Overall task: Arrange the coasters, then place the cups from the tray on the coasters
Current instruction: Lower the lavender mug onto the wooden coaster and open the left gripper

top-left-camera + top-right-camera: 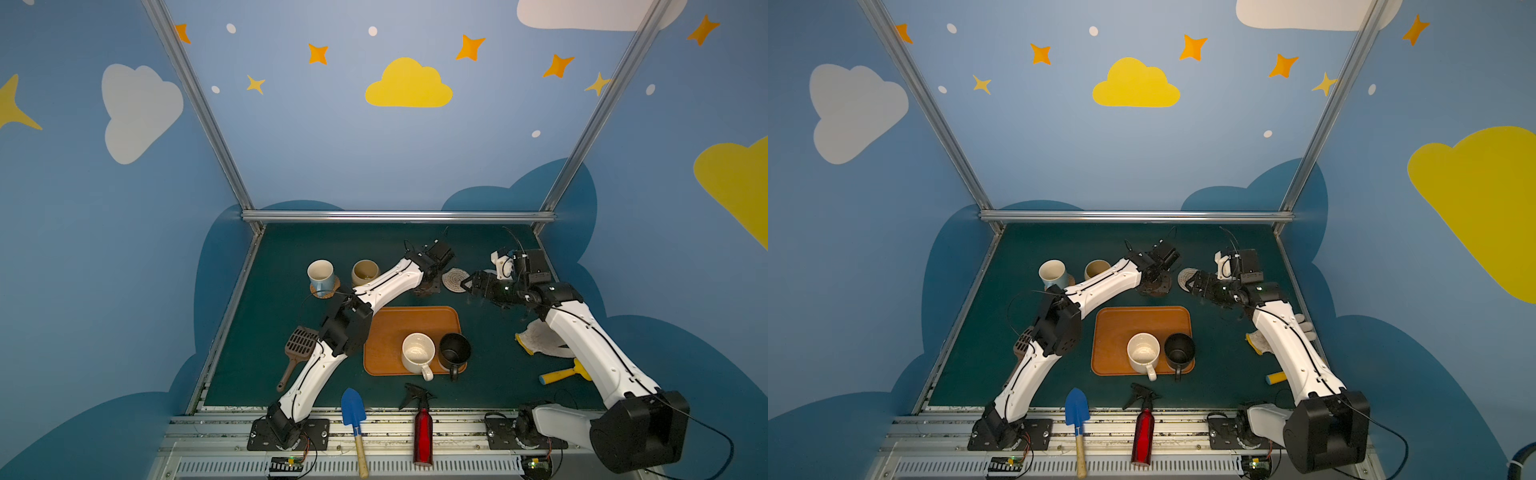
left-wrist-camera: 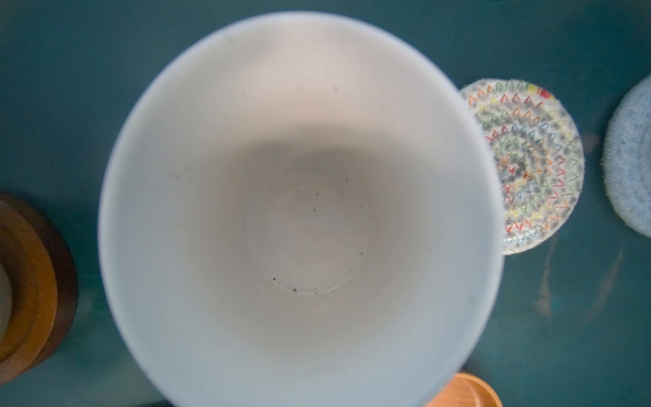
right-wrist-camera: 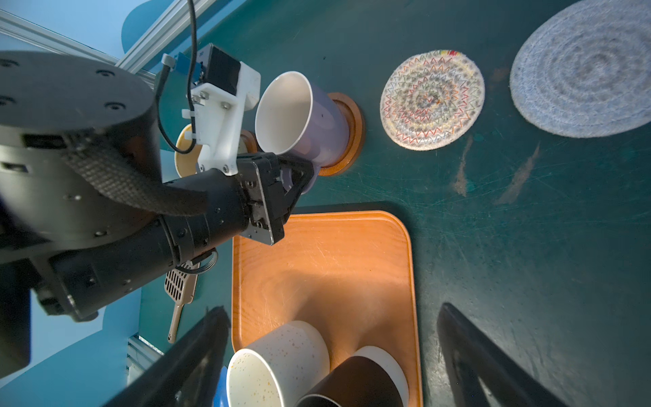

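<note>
My left gripper (image 3: 299, 176) is shut on the handle of the lavender cup (image 3: 310, 123), which stands on a dark wooden coaster (image 3: 352, 134). The left wrist view looks straight down into this cup (image 2: 303, 211). Beside it lie the beige rope coaster (image 3: 432, 100) and the pale grey coaster (image 3: 584, 70), both bare. My right gripper (image 1: 467, 286) hovers open and empty by the beige coaster (image 1: 455, 279). The cream speckled cup (image 1: 417, 353) and black cup (image 1: 455, 351) stand on the tray (image 1: 395, 324). The light blue cup (image 1: 320, 274) sits on the tan woven coaster (image 1: 328, 291), with the tan cup (image 1: 365, 272) next to it.
A brown slotted scoop (image 1: 297, 345) lies left of the tray. A blue trowel (image 1: 353, 411) and a red spray bottle (image 1: 423, 432) lie at the front edge. A white glove (image 1: 540, 338) and a yellow-handled tool (image 1: 561, 374) lie under the right arm.
</note>
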